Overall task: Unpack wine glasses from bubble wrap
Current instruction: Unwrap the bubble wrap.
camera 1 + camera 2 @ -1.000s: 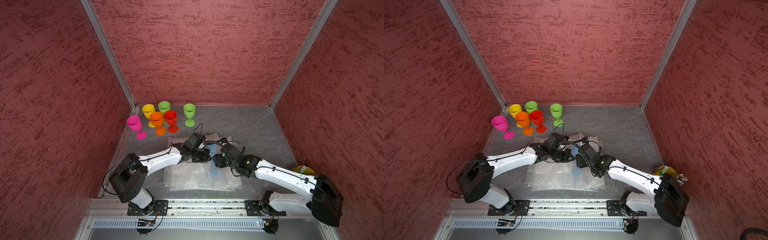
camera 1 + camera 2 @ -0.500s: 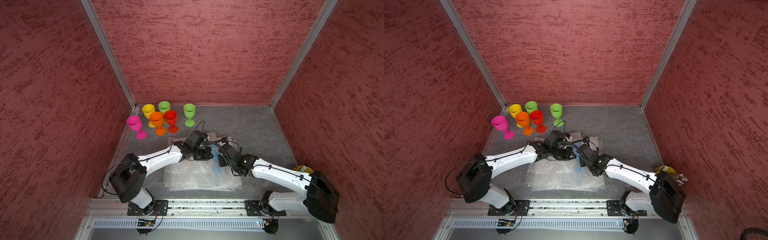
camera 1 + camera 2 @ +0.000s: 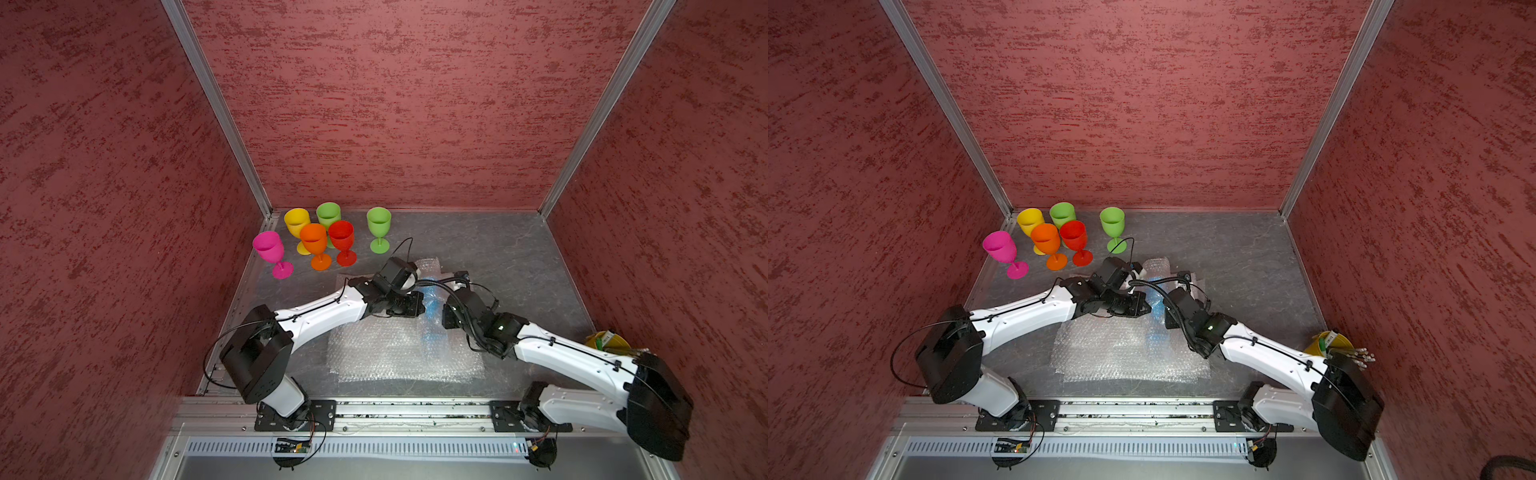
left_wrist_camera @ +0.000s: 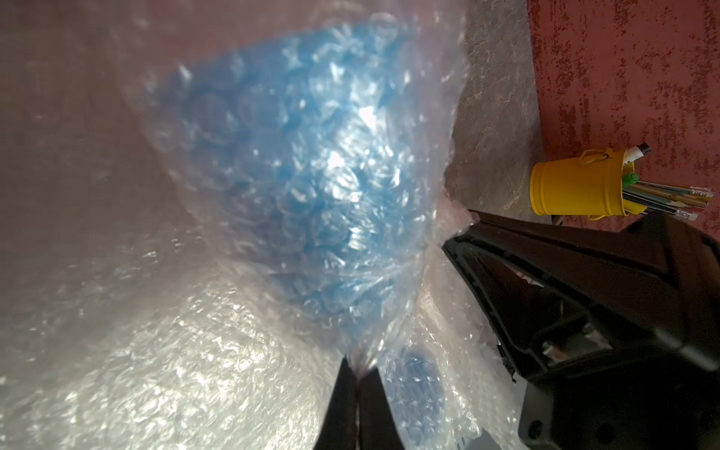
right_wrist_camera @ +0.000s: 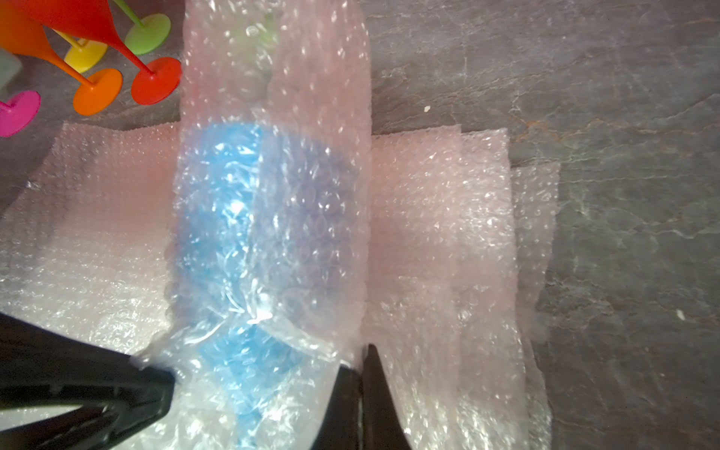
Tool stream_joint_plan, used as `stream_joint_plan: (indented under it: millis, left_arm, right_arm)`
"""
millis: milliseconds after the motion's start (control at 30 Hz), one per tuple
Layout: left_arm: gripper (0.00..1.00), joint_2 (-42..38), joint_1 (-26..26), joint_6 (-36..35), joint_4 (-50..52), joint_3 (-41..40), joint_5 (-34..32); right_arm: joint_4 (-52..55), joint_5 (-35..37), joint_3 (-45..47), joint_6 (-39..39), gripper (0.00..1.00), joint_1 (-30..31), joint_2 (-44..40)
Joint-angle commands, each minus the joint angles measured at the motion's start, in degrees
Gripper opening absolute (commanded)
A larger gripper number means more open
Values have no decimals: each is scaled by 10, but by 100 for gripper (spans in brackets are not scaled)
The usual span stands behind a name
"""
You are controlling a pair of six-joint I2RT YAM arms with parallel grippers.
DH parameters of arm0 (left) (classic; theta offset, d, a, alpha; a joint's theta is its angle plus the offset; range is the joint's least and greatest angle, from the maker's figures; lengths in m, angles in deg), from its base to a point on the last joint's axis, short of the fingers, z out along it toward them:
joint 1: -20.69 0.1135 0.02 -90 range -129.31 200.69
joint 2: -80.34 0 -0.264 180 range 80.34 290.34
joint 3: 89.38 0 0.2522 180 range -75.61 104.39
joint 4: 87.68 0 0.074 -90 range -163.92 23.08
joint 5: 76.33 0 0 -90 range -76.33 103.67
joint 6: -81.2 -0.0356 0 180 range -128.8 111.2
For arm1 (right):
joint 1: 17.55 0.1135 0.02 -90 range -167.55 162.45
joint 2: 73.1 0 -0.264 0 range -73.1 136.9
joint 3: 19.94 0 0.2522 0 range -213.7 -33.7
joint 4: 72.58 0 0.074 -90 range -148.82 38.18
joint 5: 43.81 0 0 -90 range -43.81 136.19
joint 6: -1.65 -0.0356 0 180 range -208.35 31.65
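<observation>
bubble wrap (image 5: pixel 311 78) round the blue goblet (image 5: pixel 218 202) is pinched at opposite sides by left fingers (image 4: pixel 337 409) and right fingers (image 5: pixel 380 393).

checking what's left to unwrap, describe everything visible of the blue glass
The blue glass looks like solid blue plastic, seen only blurred through the clear bubble wrap tube rolled around it. It lies on its side over flat bubble wrap sheets. A wide bowl and a narrower part show; its foot cannot be made out. The left gripper and right gripper are each shut on the wrap at opposite sides, not on the glass.
</observation>
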Motion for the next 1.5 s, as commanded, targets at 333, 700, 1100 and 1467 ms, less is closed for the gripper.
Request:
stream_joint_plan:
  millis: [333,700,1100,1467]
  left_arm:
    - [0,-29,32,-3,70,-11,-29]
    - [0,-41,33,-8,71,-10,-39]
    - [0,-22,13,-2,52,-14,-57]
    - [0,-4,11,5,49,-30,-78]
  right_arm:
    - [-18,41,46,-35,0,-45,-57]
    - [-29,3,72,-42,0,-61,-85]
    - [-19,-25,93,-47,1,-70,-76]
    - [-33,-35,101,-51,9,-73,-39]
